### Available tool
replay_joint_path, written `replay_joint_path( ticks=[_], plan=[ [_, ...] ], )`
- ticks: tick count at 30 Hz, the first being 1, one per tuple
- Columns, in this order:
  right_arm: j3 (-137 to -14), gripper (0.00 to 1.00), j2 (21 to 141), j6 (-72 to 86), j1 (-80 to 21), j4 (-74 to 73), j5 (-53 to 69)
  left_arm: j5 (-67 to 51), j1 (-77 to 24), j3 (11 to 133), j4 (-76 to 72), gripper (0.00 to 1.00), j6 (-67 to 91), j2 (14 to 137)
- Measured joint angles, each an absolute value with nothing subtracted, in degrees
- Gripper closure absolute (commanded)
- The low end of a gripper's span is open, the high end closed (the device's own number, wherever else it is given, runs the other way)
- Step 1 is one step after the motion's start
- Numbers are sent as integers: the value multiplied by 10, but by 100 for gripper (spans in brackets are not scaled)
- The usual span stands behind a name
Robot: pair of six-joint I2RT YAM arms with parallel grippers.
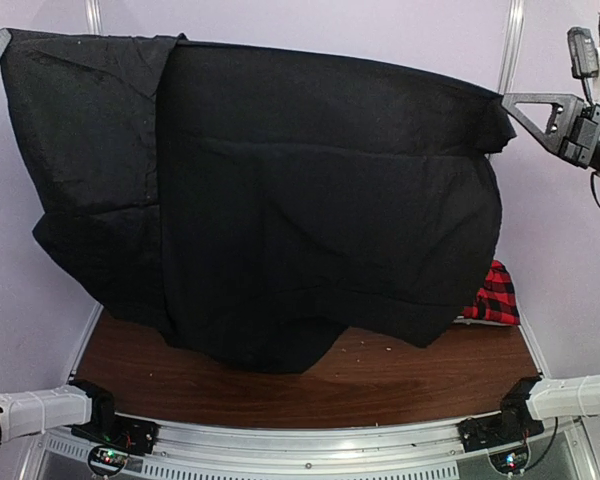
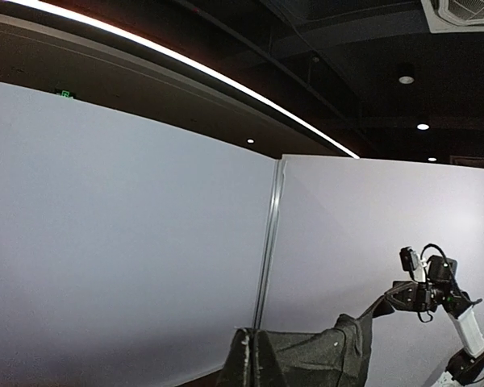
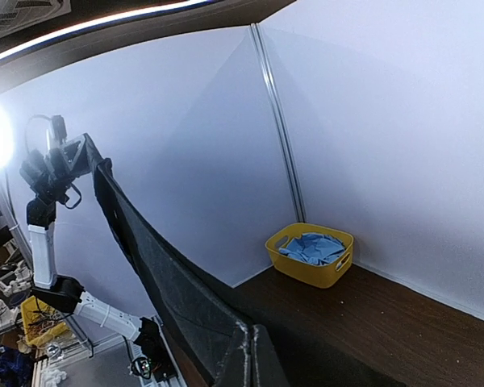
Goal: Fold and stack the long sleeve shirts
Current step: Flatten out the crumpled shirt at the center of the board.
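The black long sleeve shirt (image 1: 280, 200) hangs spread wide above the table, stretched between both raised grippers. My left gripper (image 1: 2, 40) is shut on its top left corner, and my right gripper (image 1: 508, 99) is shut on its top right corner. In the left wrist view the closed fingers (image 2: 258, 359) pinch the black cloth (image 2: 315, 359). The right wrist view shows the closed fingers (image 3: 248, 359) holding the taut shirt edge (image 3: 145, 250). The red-and-black plaid shirt (image 1: 493, 292) lies on the table at the right, mostly hidden behind the black one.
The brown table (image 1: 410, 380) shows below the hanging hem. A yellow bin (image 3: 310, 256) holding blue cloth stands in the far corner by the white walls. The arm bases sit at the near edge.
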State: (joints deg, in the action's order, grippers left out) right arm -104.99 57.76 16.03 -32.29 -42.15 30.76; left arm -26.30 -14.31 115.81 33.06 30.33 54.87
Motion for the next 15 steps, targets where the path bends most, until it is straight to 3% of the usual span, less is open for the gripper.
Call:
replay_joint_path(
  ticks=[5, 10, 15],
  plan=[
    [-1010, 100, 556, 183, -324, -409, 323, -295, -143, 1149, 324, 100, 325, 528],
    [-926, 100, 544, 190, -323, -394, 272, -285, -143, 1040, 272, 100, 335, 542],
    [-872, 100, 588, 183, -322, -402, 162, -216, -143, 971, 249, 100, 313, 658]
  ],
)
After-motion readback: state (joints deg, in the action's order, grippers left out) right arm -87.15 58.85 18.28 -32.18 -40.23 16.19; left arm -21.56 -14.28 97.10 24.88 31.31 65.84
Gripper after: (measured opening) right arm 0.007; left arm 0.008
